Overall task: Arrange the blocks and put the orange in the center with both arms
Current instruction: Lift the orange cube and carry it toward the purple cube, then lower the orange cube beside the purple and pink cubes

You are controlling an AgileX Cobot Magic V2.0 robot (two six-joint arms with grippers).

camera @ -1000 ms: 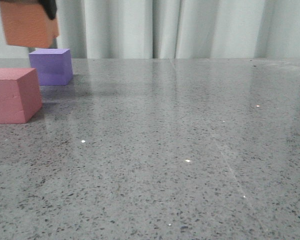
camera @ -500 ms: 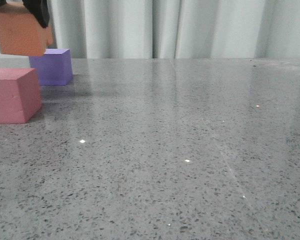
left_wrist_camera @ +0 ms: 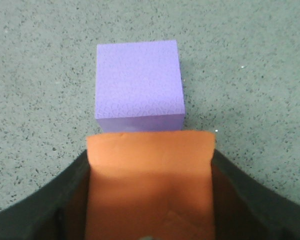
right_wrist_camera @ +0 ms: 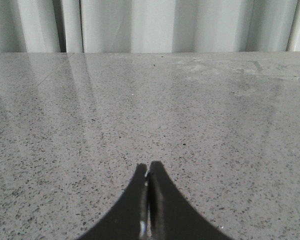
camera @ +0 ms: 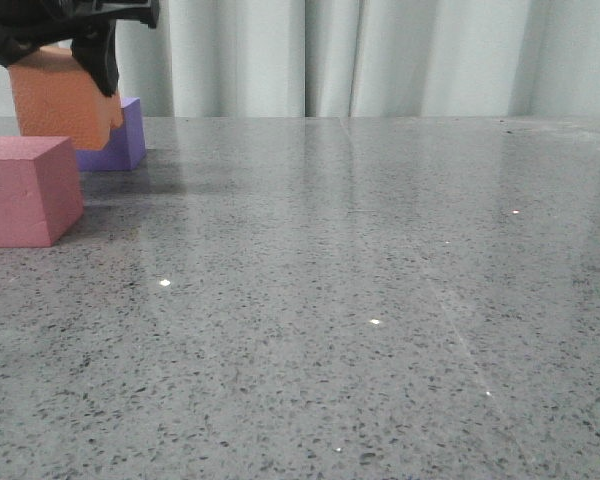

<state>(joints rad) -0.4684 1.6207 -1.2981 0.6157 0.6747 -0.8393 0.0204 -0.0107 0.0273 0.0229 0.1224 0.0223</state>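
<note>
Gripping the orange block (camera: 62,98), left hand (camera: 75,45) sits at the far left of the front view, black fingers down both sides of the block. Block is off the surface (camera: 380,300) from what the front view shows, hanging above and between the pink-red block (camera: 25,190) and the purple block (camera: 120,140), overlapping the purple one's near-left corner in that view. Can't tell from the front view whether orange touches purple.

Left wrist view fills that in: orange block (left_wrist_camera: 150,185) clamped between two dark fingers (left_wrist_camera: 250,200), purple block (left_wrist_camera: 140,80) lying just past its leading edge on the speckled grey surface (left_wrist_camera: 40,75). A thin strip of purple side face shows under the orange edge. Pink-red block is out of this view.

Front view is the only one showing pink-red: resting on the surface at the left edge, nearer the camera than purple, apart from it.

Right hand (right_wrist_camera: 148,175) shows only in the right wrist view: fingertips pressed together, nothing between them, over bare surface (right_wrist_camera: 215,125) with a pale curtain (right_wrist_camera: 150,25) behind. Not visible in the front view.
</note>
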